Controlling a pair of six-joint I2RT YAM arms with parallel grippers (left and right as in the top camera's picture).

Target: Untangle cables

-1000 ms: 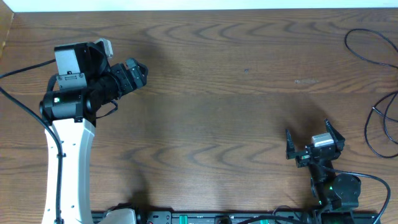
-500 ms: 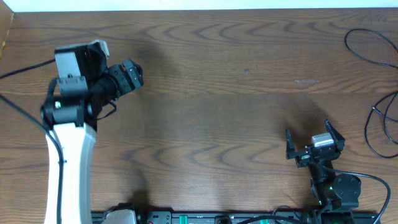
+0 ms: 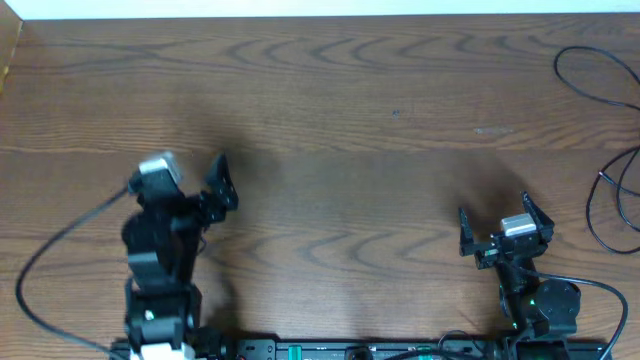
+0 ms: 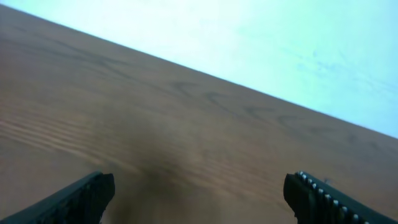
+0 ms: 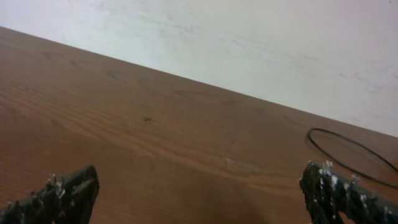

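Both claws stood wide with nothing between their fingers. From overhead the left claw (image 3: 222, 183) sat over the near-left part of the bench (image 3: 350, 120), its black fingers reaching toward the middle. The left arm (image 3: 160, 260) was folded up close to the near edge, with a thick black wire (image 3: 45, 255) trailing from it toward the left edge. The right claw (image 3: 495, 207) hovered over the near-right part of the bench, its two fingers spread apart and pointing toward the far edge, and its arm base (image 3: 545, 305) sat just behind it at the near edge. The black cable (image 3: 557, 65) lay at the right edge of the bench. One loop curved out of the far-right corner, and a second stretch (image 3: 590, 215) with a sharp kink ran lower along the right edge, well apart from both claws. Whether these were one cord or two could not be told, as both ran out of view. In the left wrist view the left claw (image 4: 199, 186) showed only its two dark fingertips at the lower corners, over bare wood grain with a pale wall beyond the far edge. In the right wrist view the right claw (image 5: 199, 177) framed the bench the same way, and the black cable (image 5: 326, 129) lay as a thin loop ahead of its right finger, near the far edge.
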